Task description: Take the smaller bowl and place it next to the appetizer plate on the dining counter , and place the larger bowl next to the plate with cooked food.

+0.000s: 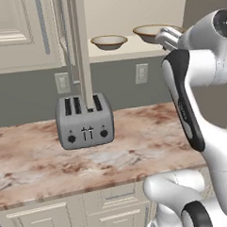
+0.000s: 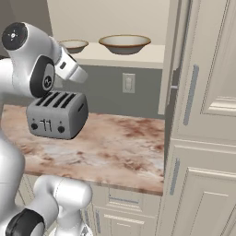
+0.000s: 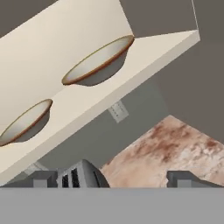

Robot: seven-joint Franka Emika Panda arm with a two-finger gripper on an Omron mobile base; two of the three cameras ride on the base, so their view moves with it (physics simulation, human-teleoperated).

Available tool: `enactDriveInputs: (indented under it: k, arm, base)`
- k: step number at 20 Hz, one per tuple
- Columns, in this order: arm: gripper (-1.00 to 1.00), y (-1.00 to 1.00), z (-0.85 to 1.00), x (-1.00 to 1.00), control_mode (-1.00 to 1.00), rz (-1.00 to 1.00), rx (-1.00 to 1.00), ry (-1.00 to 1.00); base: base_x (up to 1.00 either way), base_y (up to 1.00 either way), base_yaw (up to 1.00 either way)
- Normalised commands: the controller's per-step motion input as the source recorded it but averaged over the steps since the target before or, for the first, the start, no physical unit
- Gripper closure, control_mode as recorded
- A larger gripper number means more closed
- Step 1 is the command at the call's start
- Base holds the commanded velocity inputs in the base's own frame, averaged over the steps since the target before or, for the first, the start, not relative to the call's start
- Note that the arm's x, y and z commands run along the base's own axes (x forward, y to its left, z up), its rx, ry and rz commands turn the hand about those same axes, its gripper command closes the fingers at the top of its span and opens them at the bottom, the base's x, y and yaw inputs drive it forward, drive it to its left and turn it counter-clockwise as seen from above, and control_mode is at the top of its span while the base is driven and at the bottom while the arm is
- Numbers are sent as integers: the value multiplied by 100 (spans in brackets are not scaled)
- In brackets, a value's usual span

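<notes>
Two cream bowls with brown-gold rims stand on a pale shelf above the worktop. The smaller bowl (image 1: 109, 41) (image 2: 73, 45) is on the left. The larger bowl (image 1: 151, 32) (image 2: 125, 44) is on the right, and my white hand covers part of it in the left base view. In the hand view the larger bowl (image 3: 98, 61) lies upper middle and the smaller bowl (image 3: 24, 122) lower left, cut by the edge. My gripper (image 3: 113, 180) is open with nothing between its fingertips, some way short of the shelf. The dining counter and both plates are out of view.
A silver four-slot toaster (image 1: 85, 121) (image 2: 57, 114) sits on the marbled worktop (image 1: 145, 146) below the shelf. An open cabinet door edge (image 1: 81, 51) stands left of the bowls. Tall cream cabinet doors (image 2: 203, 115) close the right side. A wall outlet (image 2: 128, 83) sits under the shelf.
</notes>
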Motion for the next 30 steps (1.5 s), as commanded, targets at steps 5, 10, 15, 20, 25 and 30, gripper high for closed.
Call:
enactDriveInputs:
  k: [5,10,15,20,25,30]
  arm:
    - [-100,-30,0,31,-100,1,9,-3]
    - [-100,-8,10,65,-100,4,0,-7]
    - [-100,0,25,59,-100,1,0,-1]
    - [-100,-13,35,41,-100,0,0,0]
    - [-100,-19,6,30,-100,0,0,8]
    - [-100,-14,-13,37,-100,0,0,6]
  base:
    - [0,0,0]
    - [0,0,0]
    - [0,0,0]
    - [0,0,0]
    - [0,0,0]
    - [0,0,0]
